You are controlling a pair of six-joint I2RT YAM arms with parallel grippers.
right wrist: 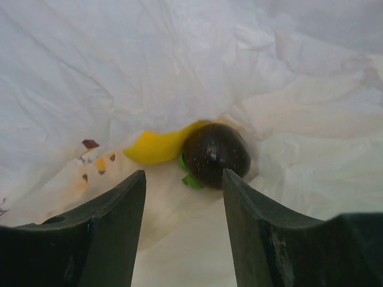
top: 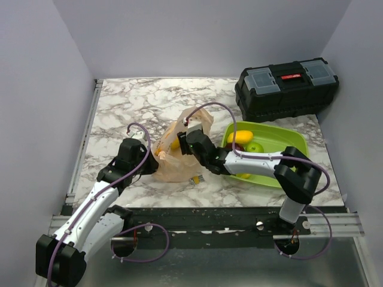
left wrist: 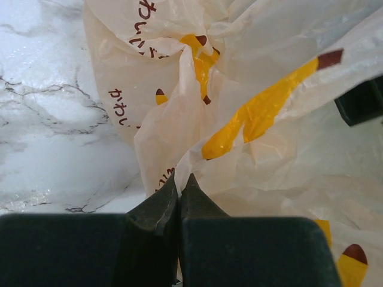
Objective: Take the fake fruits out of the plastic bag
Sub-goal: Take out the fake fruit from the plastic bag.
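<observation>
Right end effector (right wrist: 183,174) agape near glossy round dark fruit (right wrist: 215,154); left end effector (left wrist: 182,179) pinching crinkly plastic bag (left wrist: 281,155).

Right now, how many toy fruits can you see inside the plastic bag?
2. A yellow one and a dark round one lie touching, deep in the bag, just ahead of the right claw. Folds may hide more.

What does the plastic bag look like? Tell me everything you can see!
The plastic bag is thin, crinkly, see-through peach film printed with yellow-and-brown marks and brown writing. It lies crumpled on the marble table, left of the green tray. The left pincer is shut, pinching a fold of it. The right pincer reaches open into its mouth, where a dark round fruit and a yellow fruit lie.
</observation>
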